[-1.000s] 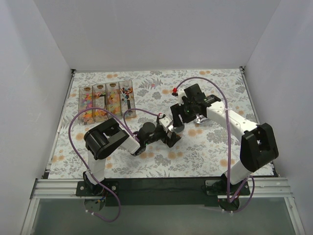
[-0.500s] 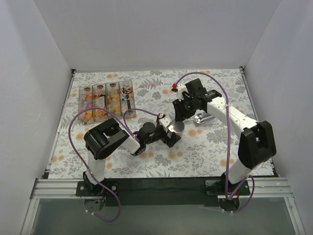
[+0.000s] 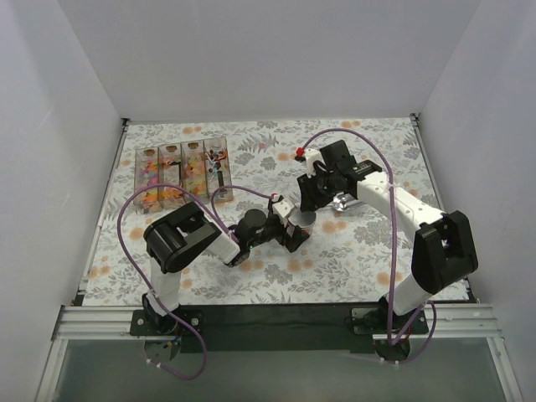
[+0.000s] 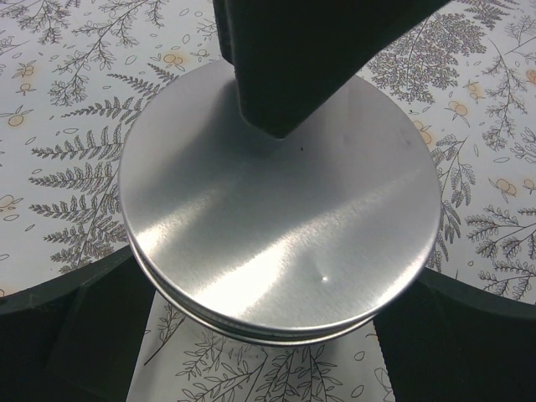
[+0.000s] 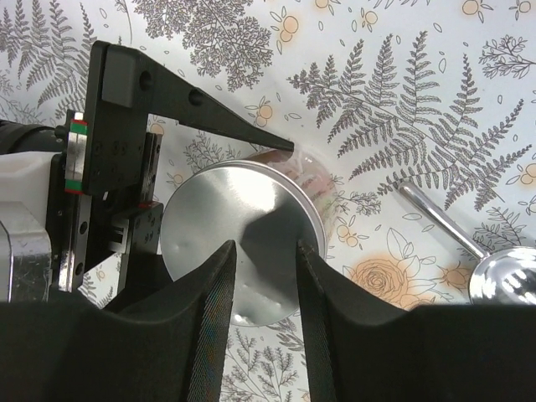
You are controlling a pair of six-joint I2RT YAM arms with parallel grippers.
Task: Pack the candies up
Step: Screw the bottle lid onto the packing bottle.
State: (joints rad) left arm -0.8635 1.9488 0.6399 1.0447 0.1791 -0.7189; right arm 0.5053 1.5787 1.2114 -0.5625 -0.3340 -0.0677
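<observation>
A clear jar with a round metal lid (image 4: 280, 218) stands on the tablecloth. My left gripper (image 4: 268, 339) is open around the jar, one finger (image 4: 79, 327) on each side just under the lid's rim. Candies show through the jar's wall (image 5: 316, 180). My right gripper (image 5: 266, 248) hangs right over the lid (image 5: 226, 226), its jaws a narrow gap apart with nothing between them; in the left wrist view its dark tip (image 4: 272, 109) meets the lid. More candies fill a clear divided box (image 3: 180, 172) at the back left.
A metal scoop (image 5: 502, 283) lies on the cloth just right of the jar, its handle (image 5: 435, 222) pointing toward it. The purple cables arch over both arms. White walls close in the table on three sides.
My right gripper has stayed over the lid and its jaws have narrowed. The left arm and the jar have stayed put.
</observation>
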